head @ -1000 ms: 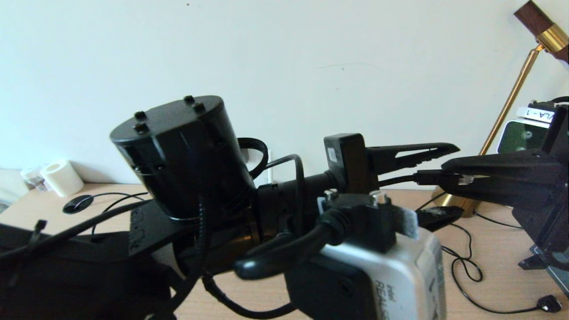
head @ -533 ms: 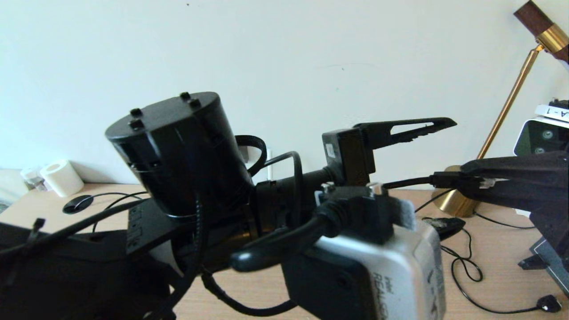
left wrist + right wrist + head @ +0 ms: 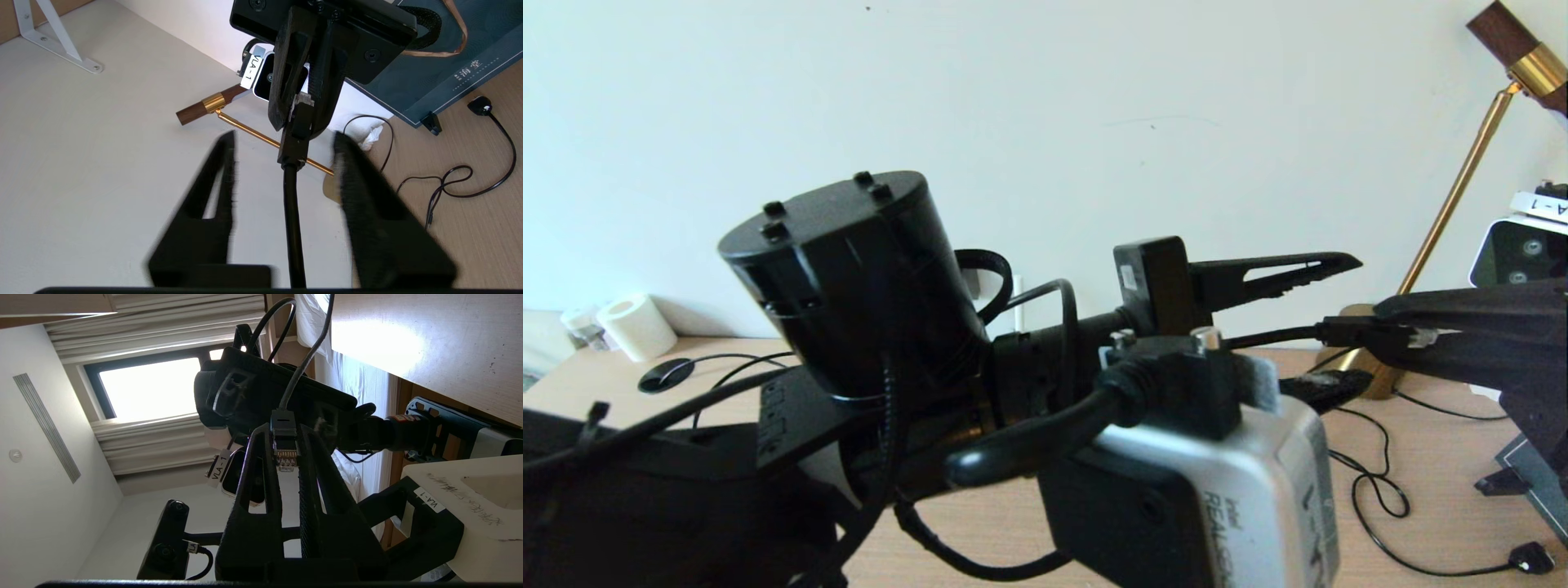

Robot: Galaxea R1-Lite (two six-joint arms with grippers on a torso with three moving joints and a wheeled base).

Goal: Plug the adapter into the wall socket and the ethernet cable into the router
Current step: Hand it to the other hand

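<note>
The ethernet cable hangs in the air above the wooden table. My right gripper comes in from the right and is shut on its black connector, clear tip toward the wrist. From the left wrist view the same connector sits pinched in the right gripper. My left gripper stands open around the cable, a gap on each side; its fingers sit above and below the cable. The adapter, wall socket and router are hidden behind my left arm or out of view.
A brass lamp stands at the back right, just beyond both grippers. A thin black cord with a small black plug loops on the table at the right. A dark blue board leans at the right edge. A paper roll sits far left.
The right gripper carried the connector a little to the right. The left gripper's fingers spread wider half a second ago and have since narrowed somewhat, staying off the cable.
</note>
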